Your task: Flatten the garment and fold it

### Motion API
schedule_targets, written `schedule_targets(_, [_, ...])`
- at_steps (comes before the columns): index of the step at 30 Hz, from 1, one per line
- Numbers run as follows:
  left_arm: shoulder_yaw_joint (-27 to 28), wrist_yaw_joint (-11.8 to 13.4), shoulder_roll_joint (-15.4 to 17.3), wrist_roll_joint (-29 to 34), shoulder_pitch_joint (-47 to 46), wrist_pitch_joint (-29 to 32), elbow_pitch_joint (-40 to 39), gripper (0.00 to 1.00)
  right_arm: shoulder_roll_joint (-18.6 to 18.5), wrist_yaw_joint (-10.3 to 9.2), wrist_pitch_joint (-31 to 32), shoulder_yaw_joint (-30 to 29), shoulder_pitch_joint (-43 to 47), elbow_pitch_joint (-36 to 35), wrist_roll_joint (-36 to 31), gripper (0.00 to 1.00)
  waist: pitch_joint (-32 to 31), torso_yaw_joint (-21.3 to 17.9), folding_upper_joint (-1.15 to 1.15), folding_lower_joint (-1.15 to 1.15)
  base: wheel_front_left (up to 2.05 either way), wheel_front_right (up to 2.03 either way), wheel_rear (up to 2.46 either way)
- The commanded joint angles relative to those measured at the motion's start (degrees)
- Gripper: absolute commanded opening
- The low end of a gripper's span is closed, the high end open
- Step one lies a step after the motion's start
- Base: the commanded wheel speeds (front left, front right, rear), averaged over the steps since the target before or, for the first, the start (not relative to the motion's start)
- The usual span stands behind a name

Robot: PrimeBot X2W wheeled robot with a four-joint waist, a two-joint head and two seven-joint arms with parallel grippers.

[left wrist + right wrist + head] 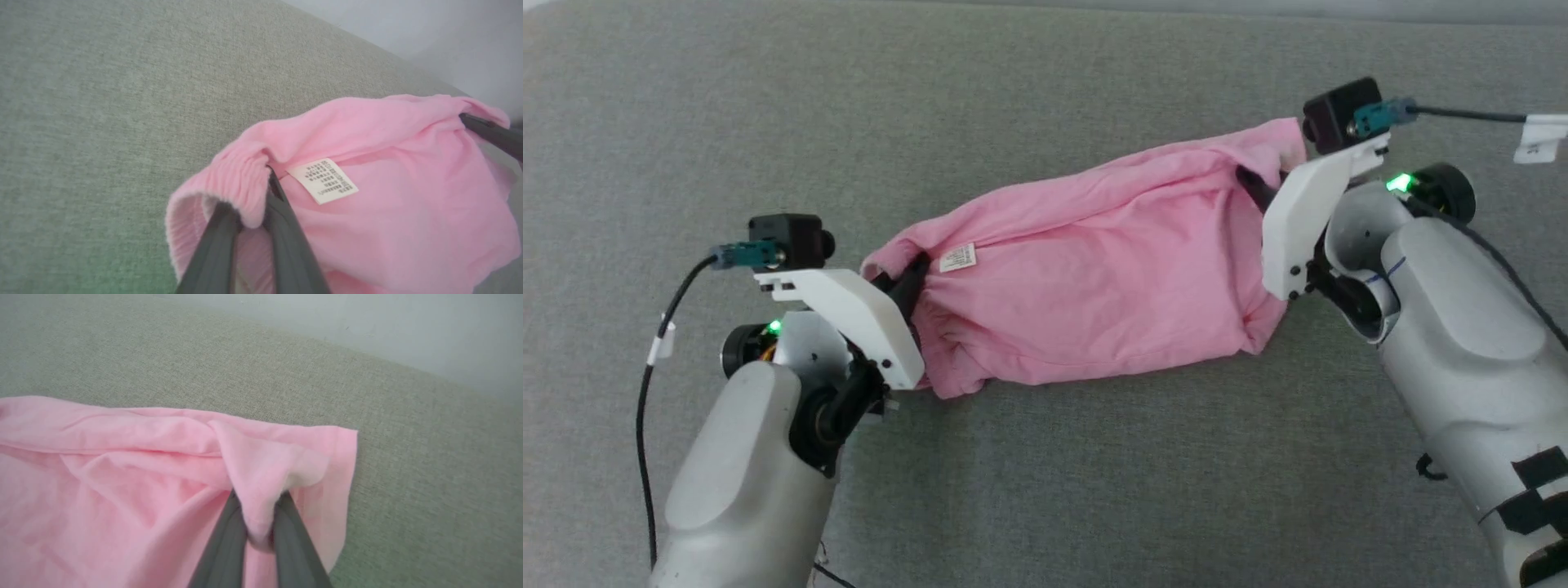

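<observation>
Clamped with the left gripper (913, 278) on the ribbed hem (233, 179) at the left end of the garment (1094, 278), fingers (286, 245) set narrow with a fold of pink cloth nipped between them. Pinched likewise with the right gripper (1255, 184) at the opposite end, closed tight on a bunched corner of the thin fabric (clearest from the right wrist, where cloth spills over both dark tips). Stretched between the two as a long rumpled bundle, not yet flat. Long axis slanting from the robot's near left to its far right, hem end pointing left, loose corner pointing right. Resting along its underside on the grey woven surface (1045, 490), about the middle, well short of the far edge. With the white care label (957, 257) facing up near the hem, just beside the left gripper's fingers. Creased and gathered along the near side, folded over itself along the far side. Beyond the far edge, a pale wall (408, 326)
</observation>
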Motion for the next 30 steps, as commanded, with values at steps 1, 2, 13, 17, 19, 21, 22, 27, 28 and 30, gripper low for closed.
schedule_targets(1, [-0.59, -0.84, -0.47, -0.09, -0.63, -0.73, 1.23, 0.86, 0.46, -0.04, -1.40, 0.90, -0.65, 2.03, 0.69, 1.00, 0.12, 0.87, 0.00, -0.01, 0.00, 0.00, 0.00])
schedule_targets(2, [-0.70, -1.24, -0.81, -0.27, -0.59, -1.26, 1.79, 1.00, 0.50, -0.04, -2.53, 1.46, -0.75, 3.28, 0.74, 1.00, -0.18, 0.88, 0.00, -0.01, 0.00, 0.00, 0.00])
schedule_targets(13, [0.59, 1.24, 0.60, 3.06, 5.79, -10.54, -2.43, 1.00, 0.57, -0.04, -26.59, 4.53, 3.99, 3.18, -0.22, 1.00, -7.50, -1.43, 0.00, -0.01, 0.00, 0.00, 0.00])
schedule_targets(17, [1.24, 3.51, 3.26, 3.84, 10.57, -8.98, -7.57, 1.00, 0.60, -0.04, -28.57, 1.11, 9.03, -1.45, -1.75, 1.00, -10.67, -3.11, 0.00, -0.01, 0.00, 0.00, 0.00])
schedule_targets(19, [1.36, 4.11, 5.07, 3.67, 12.67, -6.39, -10.11, 1.00, 0.94, -0.04, -28.76, -1.95, 12.85, -5.41, -3.34, 1.00, -11.85, -4.04, 0.00, -0.01, 0.00, 0.00, 0.00])
schedule_targets(21, [0.73, 4.14, 7.15, 3.18, 14.33, -1.95, -12.05, 1.00, 1.53, -0.04, -28.80, -5.46, 17.44, -10.89, -5.40, 1.00, -12.49, -4.84, 0.00, -0.01, 0.00, 0.00, 0.00])
schedule_targets(22, [0.47, 4.08, 8.19, 2.97, 14.90, 0.08, -12.93, 1.00, 1.82, -0.04, -28.80, -6.97, 20.01, -13.48, -6.72, 1.00, -12.80, -5.29, 0.00, -0.01, 0.00, 0.00, 0.00])
schedule_targets(27, [-1.26, 3.60, 11.84, 1.38, 16.17, 9.69, -15.55, 1.00, 3.74, -0.04, -26.92, -13.08, 31.79, -25.36, -12.50, 1.00, -13.22, -7.79, 0.00, -0.01, 0.00, 0.00, 0.00])
schedule_targets(28, [-1.77, 3.38, 12.52, 1.41, 16.10, 11.18, -15.72, 1.00, 4.23, -0.04, -25.97, -14.42, 33.88, -27.88, -13.45, 1.00, -13.19, -8.23, 0.00, -0.01, 0.00, 0.00, 0.00])
schedule_targets(30, [-2.77, 3.11, 13.63, 1.56, 16.03, 13.83, -16.00, 1.00, 5.56, -0.04, -23.65, -16.50, 37.96, -33.02, -14.91, 1.00, -13.02, -9.27, 0.00, -0.01, 0.00, 0.00, 0.00])
